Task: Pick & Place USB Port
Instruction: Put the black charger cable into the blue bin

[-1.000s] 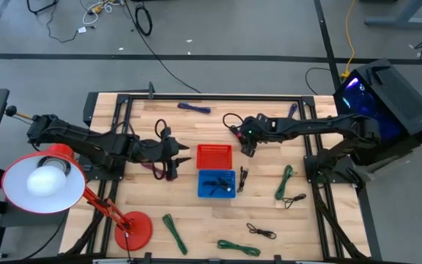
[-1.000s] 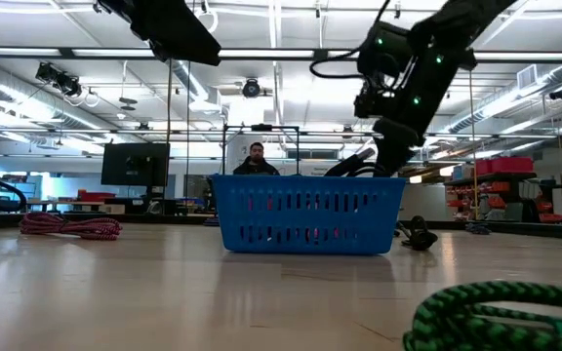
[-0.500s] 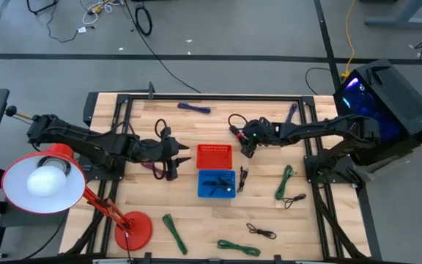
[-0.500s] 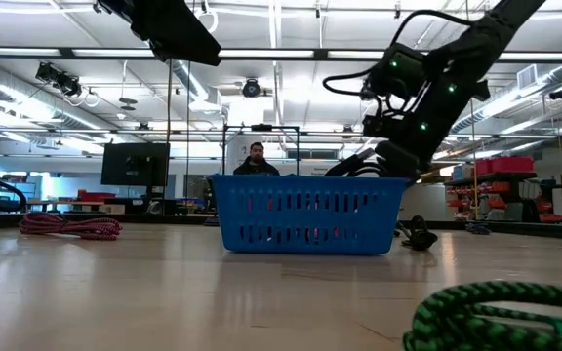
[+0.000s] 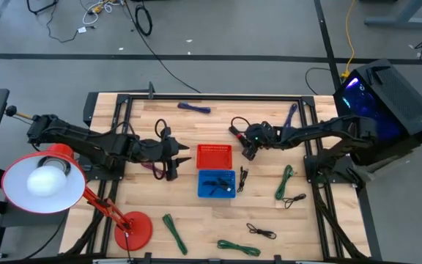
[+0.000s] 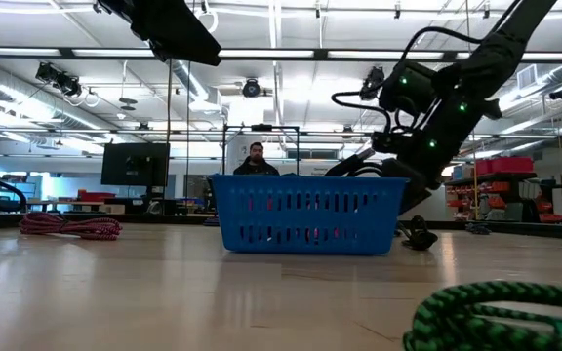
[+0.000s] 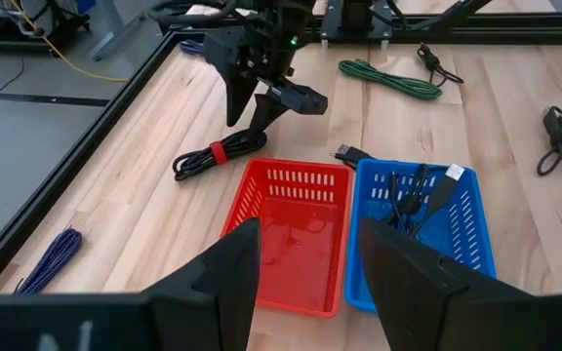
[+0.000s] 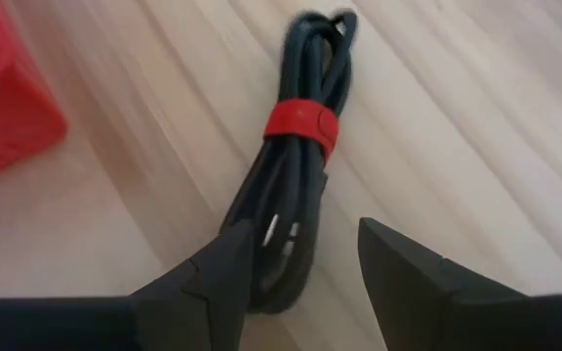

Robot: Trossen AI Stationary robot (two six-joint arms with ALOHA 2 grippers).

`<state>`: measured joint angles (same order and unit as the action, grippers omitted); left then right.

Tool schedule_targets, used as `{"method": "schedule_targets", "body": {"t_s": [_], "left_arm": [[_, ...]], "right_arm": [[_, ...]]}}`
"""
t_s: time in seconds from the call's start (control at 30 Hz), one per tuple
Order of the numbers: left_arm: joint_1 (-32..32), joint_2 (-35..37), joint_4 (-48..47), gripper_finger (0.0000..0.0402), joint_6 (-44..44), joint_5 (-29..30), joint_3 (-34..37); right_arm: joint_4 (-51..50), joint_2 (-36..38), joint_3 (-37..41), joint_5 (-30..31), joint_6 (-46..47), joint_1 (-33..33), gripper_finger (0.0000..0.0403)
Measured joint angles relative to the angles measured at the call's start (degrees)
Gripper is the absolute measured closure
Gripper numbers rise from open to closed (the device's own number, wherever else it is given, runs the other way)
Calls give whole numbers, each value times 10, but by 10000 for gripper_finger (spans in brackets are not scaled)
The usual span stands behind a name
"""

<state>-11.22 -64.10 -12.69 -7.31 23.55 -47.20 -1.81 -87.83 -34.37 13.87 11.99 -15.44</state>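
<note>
I see the right gripper [image 8: 296, 255], fingers spread and holding nothing, poised just above the black cable bundle with red band [image 8: 296, 146], which lies on the table [image 5: 196, 220] just beside the red basket [image 5: 214, 156]. My left gripper [image 7: 301, 258], likewise spread and empty, waits on the red basket's opposite side. The blue basket [image 5: 217, 183] adjoins the red basket and holds black cables.

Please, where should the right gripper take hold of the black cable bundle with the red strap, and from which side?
Grip the black cable bundle across its narrow width just below the red strap, coming down from above: it lies flat on the table, and the open right gripper already straddles it.
</note>
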Motion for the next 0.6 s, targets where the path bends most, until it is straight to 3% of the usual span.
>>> {"method": "schedule_targets", "body": {"t_s": [0.3,0.4,0.53,0.6], "left_arm": [[0,0,0,223,0,0,0],[0,0,-1,223,0,0,0],[0,0,-1,223,0,0,0],[0,0,-1,223,0,0,0]], "right_arm": [[75,-68,-1,-13,-3,-2,222],[76,-77,-2,-21,0,-6,265],[75,-78,-3,-38,6,-19,374],[75,-77,-4,-41,12,-24,378]]}}
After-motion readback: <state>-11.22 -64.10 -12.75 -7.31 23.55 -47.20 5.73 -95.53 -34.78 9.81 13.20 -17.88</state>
